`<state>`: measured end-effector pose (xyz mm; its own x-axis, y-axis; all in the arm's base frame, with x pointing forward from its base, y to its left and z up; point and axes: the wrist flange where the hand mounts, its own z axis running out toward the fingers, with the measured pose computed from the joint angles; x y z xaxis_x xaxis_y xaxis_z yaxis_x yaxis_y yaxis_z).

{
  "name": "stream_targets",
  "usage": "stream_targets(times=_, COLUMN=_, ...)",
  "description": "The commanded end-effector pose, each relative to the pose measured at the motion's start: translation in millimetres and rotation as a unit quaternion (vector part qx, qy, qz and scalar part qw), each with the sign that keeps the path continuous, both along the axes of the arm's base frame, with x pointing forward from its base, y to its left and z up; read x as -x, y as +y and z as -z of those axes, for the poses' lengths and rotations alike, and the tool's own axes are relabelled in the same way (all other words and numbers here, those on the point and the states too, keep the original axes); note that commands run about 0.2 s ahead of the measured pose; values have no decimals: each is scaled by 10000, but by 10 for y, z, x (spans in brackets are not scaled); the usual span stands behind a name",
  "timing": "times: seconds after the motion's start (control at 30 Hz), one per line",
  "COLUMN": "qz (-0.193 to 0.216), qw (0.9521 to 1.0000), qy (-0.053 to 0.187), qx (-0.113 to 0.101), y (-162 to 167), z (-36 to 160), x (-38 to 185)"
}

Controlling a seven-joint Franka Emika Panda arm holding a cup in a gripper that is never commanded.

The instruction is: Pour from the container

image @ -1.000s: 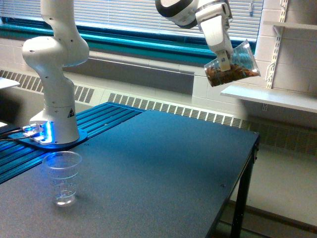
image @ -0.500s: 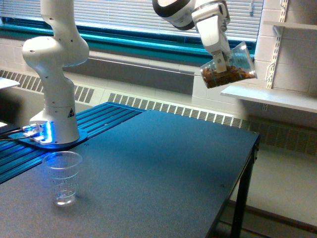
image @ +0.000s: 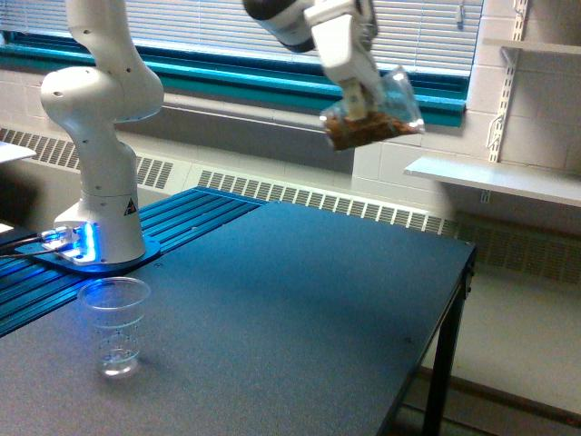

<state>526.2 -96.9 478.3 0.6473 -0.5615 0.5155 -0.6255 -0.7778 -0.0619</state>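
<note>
Honestly, your gripper [image: 357,98] is clamped on the container [image: 374,118], tilted up high and well apart from the ridged cup [image: 115,325] on the table [image: 300,300]. Tip further here and the brown stuff probably spills.

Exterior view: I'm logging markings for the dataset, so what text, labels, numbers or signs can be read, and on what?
No words or numbers are readable.
Arm base: a small black triangular sign, its symbol too small to read.
Held cup, ridged cup and table: no markings visible.
</note>
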Motion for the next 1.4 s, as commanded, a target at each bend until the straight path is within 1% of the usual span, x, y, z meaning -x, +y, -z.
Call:
stream_targets(times=0.03, qz=647, qw=9979, qy=-15, qx=22, y=-462, z=58, x=364)
stream_targets(times=0.23, qz=958, qw=9953, qy=77, qx=67, y=-713, z=179, x=719)
stream_targets(times=0.4, qz=1194, qw=9926, qy=202, qx=8, y=-876, z=334, x=1015)
stream_targets(times=0.6, qz=1380, qw=9901, qy=251, qx=-61, y=-1015, z=421, x=1287)
stream_targets(times=0.73, qz=1518, qw=9878, qy=349, qx=-91, y=-1113, z=505, x=1489)
stream_targets(times=0.97, qz=1683, qw=9845, qy=469, qx=-174, y=-1205, z=631, x=1815)
stream_targets(times=1.23, qz=1949, qw=9784, qy=630, qx=-268, y=-1321, z=805, x=2193)
stream_targets(times=1.4, qz=2077, qw=9748, qy=723, qx=-386, y=-1341, z=921, x=2381)
